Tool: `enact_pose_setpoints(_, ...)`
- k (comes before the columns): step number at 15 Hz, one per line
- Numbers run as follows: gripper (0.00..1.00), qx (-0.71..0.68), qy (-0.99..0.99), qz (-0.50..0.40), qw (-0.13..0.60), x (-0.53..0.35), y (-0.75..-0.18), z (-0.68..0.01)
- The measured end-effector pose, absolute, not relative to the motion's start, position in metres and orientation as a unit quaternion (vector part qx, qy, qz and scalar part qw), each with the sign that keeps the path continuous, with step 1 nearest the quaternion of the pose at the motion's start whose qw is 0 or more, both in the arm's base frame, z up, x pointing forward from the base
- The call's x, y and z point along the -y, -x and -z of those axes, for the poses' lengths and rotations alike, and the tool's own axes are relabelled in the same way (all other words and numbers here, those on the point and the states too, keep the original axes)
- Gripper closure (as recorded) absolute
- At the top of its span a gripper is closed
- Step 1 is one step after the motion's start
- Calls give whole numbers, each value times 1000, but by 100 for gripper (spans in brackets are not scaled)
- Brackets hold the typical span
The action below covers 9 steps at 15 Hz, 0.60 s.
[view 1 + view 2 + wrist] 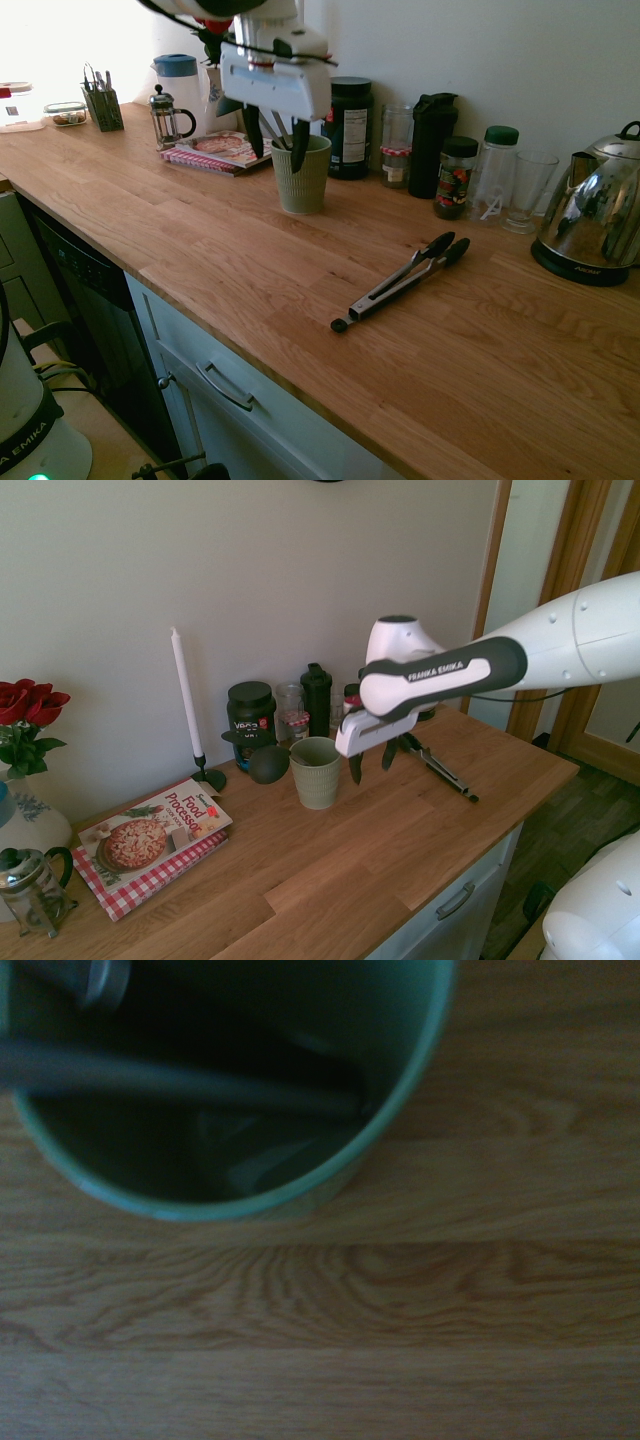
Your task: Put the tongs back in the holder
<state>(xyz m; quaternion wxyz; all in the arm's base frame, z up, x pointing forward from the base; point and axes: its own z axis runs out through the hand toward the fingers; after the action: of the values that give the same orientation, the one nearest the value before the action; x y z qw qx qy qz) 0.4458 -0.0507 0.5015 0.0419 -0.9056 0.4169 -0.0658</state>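
The tongs [400, 285] lie flat on the wooden counter, black tips toward the wall and end knob toward the front edge; they also show behind the arm as tongs [445, 773]. The sage-green holder [303, 180] stands upright to their left, seen again as holder [316, 773]. Grey utensil handles lean inside it, and the wrist view shows one crossing the holder's rim [400, 1110]. My gripper [278, 148] hangs open just above the holder's near rim, with nothing held. From the other side, the gripper [372, 763] sits between the holder and the tongs.
Along the wall stand a dark supplement tub [347, 125], jars, a black bottle [432, 140], a glass and a steel kettle [592, 225]. A cookbook [155, 835], French press [168, 118], candle [185, 705] and pen caddy [103, 105] sit further left.
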Motion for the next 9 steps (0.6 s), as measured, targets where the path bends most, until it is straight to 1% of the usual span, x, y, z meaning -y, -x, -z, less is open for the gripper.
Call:
enact_pose_setpoints(2, 0, -434, 897, 78, 44, 94, -444, -529)
enact_pose_setpoints(4, 0, -445, 891, 80, 44, 141, -443, -534)
enact_pose_setpoints(7, 0, -445, 892, 74, 30, 211, -451, -514)
enact_pose_setpoints(9, 0, -439, 895, 73, 19, 242, -463, -492)
